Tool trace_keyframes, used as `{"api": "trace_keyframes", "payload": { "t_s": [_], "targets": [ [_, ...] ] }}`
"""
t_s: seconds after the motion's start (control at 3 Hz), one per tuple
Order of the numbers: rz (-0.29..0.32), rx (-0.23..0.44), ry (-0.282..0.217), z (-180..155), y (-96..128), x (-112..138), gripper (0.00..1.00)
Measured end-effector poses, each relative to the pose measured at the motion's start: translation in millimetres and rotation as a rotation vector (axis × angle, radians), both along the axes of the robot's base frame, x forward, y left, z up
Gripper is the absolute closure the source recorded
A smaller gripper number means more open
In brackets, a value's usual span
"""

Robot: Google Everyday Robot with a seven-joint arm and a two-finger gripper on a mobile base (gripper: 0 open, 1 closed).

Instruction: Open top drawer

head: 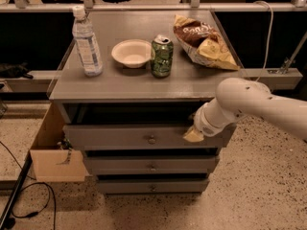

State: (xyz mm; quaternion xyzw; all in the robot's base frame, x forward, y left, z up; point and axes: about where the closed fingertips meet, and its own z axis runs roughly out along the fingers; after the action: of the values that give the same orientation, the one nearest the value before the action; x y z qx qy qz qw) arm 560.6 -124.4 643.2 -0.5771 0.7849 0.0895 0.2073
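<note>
While looking at the claw [194,134], cannot tell how wide open, or whether holding anything. Sits low at the right end of the top drawer [110,138], up by the top edge of the grey front. Cannot tell whether touching or just very close. Drawer front runs off to the left of the claw, poking out a little from under the table top [120,85], with a dark gap above. Small round knob [152,139] to the left of the claw, with nothing on it.

Could go wrong like this:
- Pulling from one end and not from the middle, so may twist the drawer and jam it.
- Slipping off the smooth edge and coming away with nothing.
- Bumping the fat white arm [249,104], just up and right of the claw, into the table edge above.
- Shaking the table and knocking things over up there.

Up above the claw and to the left: green can [161,56], then white bowl [131,52], then, farthest left, a tall water bottle [87,44], likely the first to fall. Almost straight above the claw: a crinkly chip bag [204,42]. Grey, flat and smooth up top.

Right below the claw: two lower drawers [120,166], shorter, each with a knob of its own. Speckled floor [259,195] under all of it. Far left of the claw and a bit lower: an open cardboard box [53,162]. High above, behind the table: a metal rail [144,7] and dark space past it.
</note>
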Motion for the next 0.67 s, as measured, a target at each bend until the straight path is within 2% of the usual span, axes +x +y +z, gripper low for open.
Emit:
{"api": "trace_keyframes", "payload": {
  "t_s": [0.33, 0.67],
  "targets": [
    [0.0, 0.0, 0.0, 4.8, -0.1, 1.0, 0.98],
    [0.0, 0.0, 0.0, 5.8, -0.1, 0.8, 1.0]
  ]
}}
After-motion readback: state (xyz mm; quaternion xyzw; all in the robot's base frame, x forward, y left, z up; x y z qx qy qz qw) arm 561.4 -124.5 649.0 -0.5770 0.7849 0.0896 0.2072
